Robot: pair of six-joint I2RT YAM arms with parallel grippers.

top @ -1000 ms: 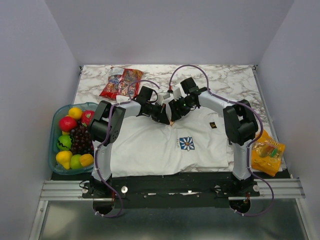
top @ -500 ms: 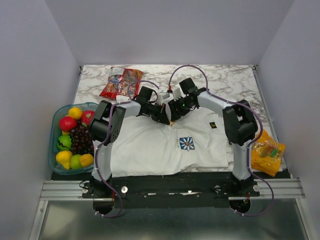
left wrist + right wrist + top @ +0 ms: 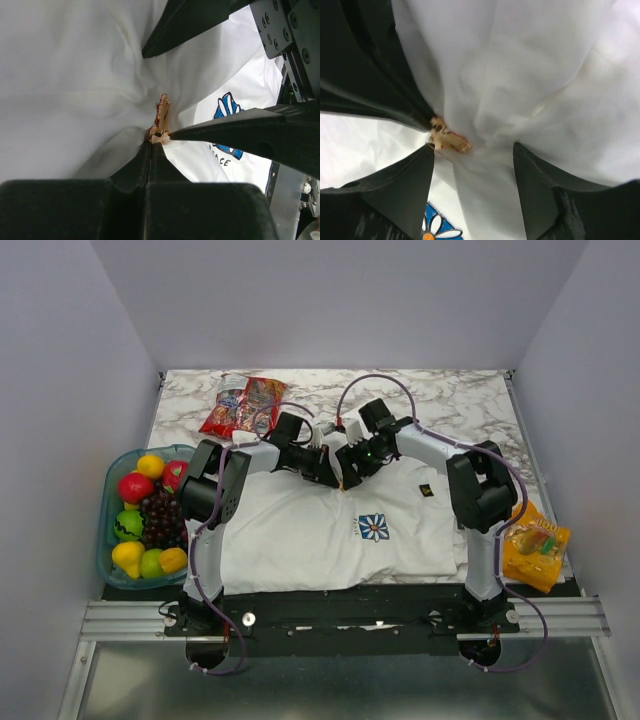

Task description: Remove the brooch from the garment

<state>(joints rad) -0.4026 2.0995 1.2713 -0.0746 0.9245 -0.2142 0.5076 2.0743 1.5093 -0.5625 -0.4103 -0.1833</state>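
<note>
1. Look to the upper middle of the garment [image 3: 330,530], spread on the desk [image 3: 450,400], where both hands meet nose to nose.
2. Find the brooch [image 3: 161,117] there, orange-red and gold, perched on a puckered ridge of white cloth beyond the daisy print [image 3: 373,527].
3. Read the left hand [image 3: 151,146] as pressed together, tips seemingly nipped on the brooch's lower gold end, probably to anchor the pin and tent the cloth.
4. Read the right hand [image 3: 473,147] as spread apart, straddling the ridge, with one fingertip [image 3: 422,165] touching the brooch and the other across the fold. Likely poised to pinch the cloth behind.
5. Expect opposing pulls next; beware dragging the whole shirt.
</note>
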